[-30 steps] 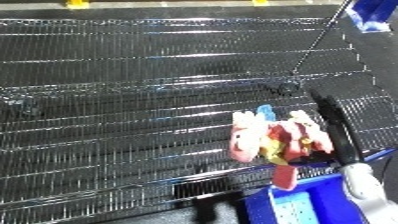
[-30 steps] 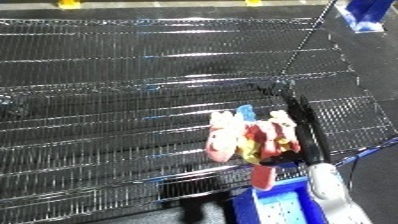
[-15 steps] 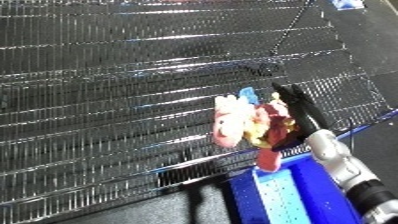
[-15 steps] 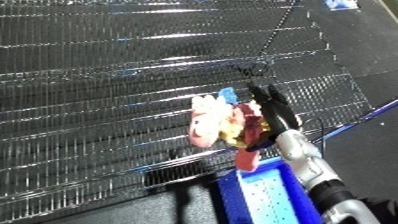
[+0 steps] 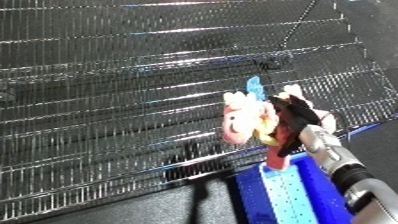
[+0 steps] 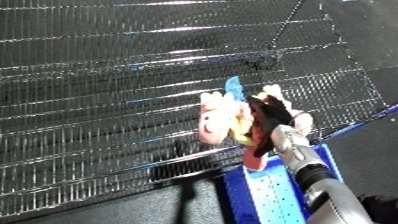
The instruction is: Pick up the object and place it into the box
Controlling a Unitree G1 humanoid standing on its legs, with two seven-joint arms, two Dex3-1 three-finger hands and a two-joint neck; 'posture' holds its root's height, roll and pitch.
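- Blue bin [image 5: 284, 192]: lying nearest the camera at the lower right, its perforated floor showing between raised blue walls; a dark floor strip is running along the bottom edge beside it.
- Right forearm [image 5: 342, 167]: white and silver, entering from the lower right corner and slanting up and to the left, crossing over the bin's far end.
- Right hand [image 5: 293, 117]: black, its fingers [image 6: 266, 107] curling around a toy and grasping it from the right side. The left hand is not appearing in either view.
- Plush toy [image 5: 242, 120]: pink and cream with yellow and red patches and a light blue piece [image 5: 255, 87] sticking up at its top; it is being held in the air, tilted, clear of the wire surface, and is sitting just beyond the bin's far edge as seen from above. A red part [image 5: 277, 155] is hanging down at its lower end, reaching toward the bin's far edge.
- Wire rack [image 5: 115, 100]: dark metal mesh shelving, filling most of both views behind and beneath the toy, its front rail running diagonally just past the bin. Bright reflections are streaking across its rows.
- Thin dark rod [image 5: 298, 25]: slanting down from the upper right across the far part of the rack.
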